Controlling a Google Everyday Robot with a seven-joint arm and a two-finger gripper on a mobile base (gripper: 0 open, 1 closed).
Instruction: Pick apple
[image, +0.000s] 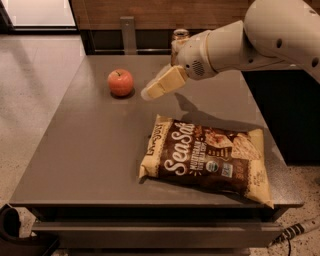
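Observation:
The apple (120, 82) is small, round and red-orange. It sits on the grey table (90, 150) at the far left. My gripper (150, 92) hangs above the table just right of the apple, a short gap away, with its cream fingers pointing down-left toward it. It holds nothing. The white arm reaches in from the upper right.
A brown SeaSalt chip bag (207, 160) lies flat at the front right of the table. A soda can (179, 36) stands at the far edge, mostly hidden behind the arm. A grey post (128, 34) stands behind the table. The floor lies to the left.

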